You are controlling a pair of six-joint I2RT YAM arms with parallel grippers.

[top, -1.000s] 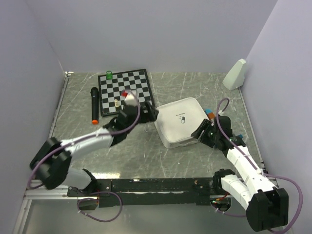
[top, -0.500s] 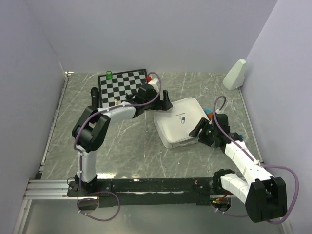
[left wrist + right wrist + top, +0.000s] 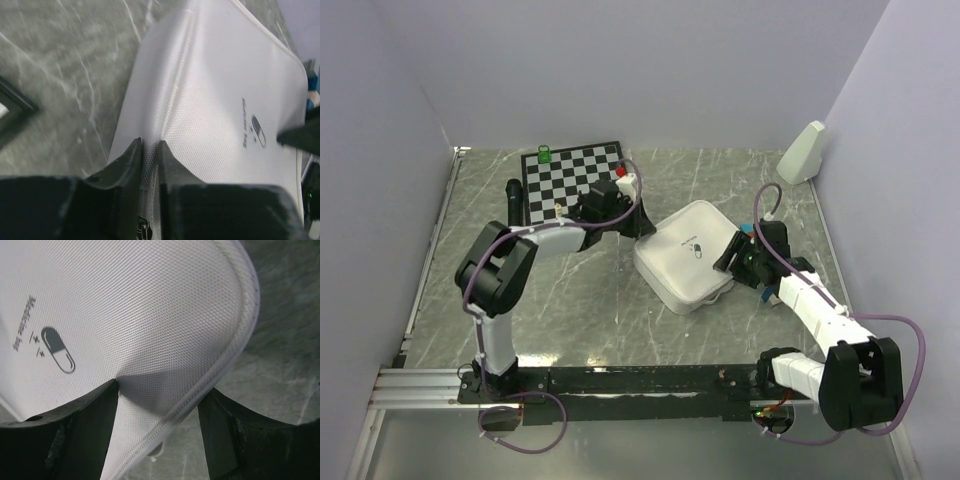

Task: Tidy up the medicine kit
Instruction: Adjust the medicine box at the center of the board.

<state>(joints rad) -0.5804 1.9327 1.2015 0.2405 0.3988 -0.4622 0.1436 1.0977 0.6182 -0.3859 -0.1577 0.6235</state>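
The white medicine kit (image 3: 685,262) lies closed on the grey table, turned corner-on, its pill logo facing up. My left gripper (image 3: 643,226) is at its back left corner. In the left wrist view the left gripper (image 3: 149,146) is shut, pinching a fold of the medicine kit's (image 3: 215,85) textured lid. My right gripper (image 3: 733,262) is at the kit's right corner. In the right wrist view the right gripper (image 3: 161,390) straddles that corner of the medicine kit (image 3: 125,300), with one finger (image 3: 95,407) pressing a dent into the lid and the other beyond the zip rim.
A black-and-white chessboard (image 3: 565,170) lies behind the left arm, with a green piece (image 3: 544,154) at its far corner. A black microphone (image 3: 511,190) lies left of it. A white object (image 3: 802,152) leans at the back right wall. Small blue and orange items (image 3: 748,231) sit beside the right gripper.
My left arm swung from the chessboard to the kit's back left corner and its jaws closed on the lid. The kit turned and shifted slightly towards the front; the right gripper stayed on its corner.
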